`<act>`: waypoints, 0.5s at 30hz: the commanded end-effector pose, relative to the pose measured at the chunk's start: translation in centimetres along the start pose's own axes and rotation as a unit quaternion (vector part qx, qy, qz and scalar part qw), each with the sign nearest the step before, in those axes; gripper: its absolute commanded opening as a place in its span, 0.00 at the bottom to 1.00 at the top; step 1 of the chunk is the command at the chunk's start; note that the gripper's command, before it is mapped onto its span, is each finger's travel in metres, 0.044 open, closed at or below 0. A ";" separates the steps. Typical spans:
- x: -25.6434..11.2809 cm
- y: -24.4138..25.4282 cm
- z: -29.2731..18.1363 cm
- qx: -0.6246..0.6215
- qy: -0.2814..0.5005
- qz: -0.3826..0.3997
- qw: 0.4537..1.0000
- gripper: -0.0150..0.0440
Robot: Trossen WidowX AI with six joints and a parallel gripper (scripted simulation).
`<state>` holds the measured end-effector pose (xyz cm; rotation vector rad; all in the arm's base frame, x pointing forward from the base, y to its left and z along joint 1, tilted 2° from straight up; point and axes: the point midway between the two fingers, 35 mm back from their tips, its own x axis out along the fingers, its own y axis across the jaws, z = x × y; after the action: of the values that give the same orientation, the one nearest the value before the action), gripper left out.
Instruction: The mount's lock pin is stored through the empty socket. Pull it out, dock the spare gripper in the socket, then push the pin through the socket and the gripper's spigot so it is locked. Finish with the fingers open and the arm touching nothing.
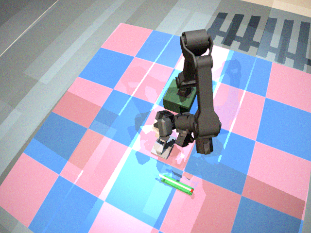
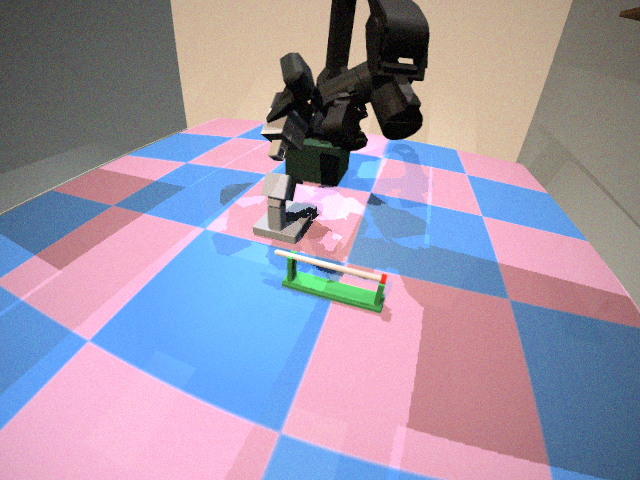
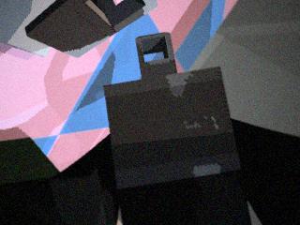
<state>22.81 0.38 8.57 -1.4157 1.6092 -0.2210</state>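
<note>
A dark, jointed robot arm rises from a green block on a desk checkered in pink and blue. Its hand is parted a little over halfway and closed on the spare gripper, a blocky grey-brown piece. From the far end of that piece sticks a narrower spigot with a squarish opening through it. The exterior picture has the spigot pointing downward at a tilt, raised above the desk. Below it stands the grey mount, a flat base with a short post and a tilted socket head. The spigot looks close to this head but outside it; whether they touch is hard to tell. Nearer the exterior camera, apart from the mount, is a low green rack with an upright at each end. The pale lock pin lies lengthwise along its top, out of the socket, its red tip at one end.
</note>
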 end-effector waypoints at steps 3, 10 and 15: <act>-1.1 -0.1 -0.4 -0.098 0.003 -0.044 0.994 0.25; -2.1 -0.1 -0.6 -0.176 0.007 -0.077 0.981 0.25; -2.0 -0.1 -0.5 -0.177 0.006 -0.077 0.981 0.25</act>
<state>22.10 1.90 9.86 -1.7940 1.6114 -0.0318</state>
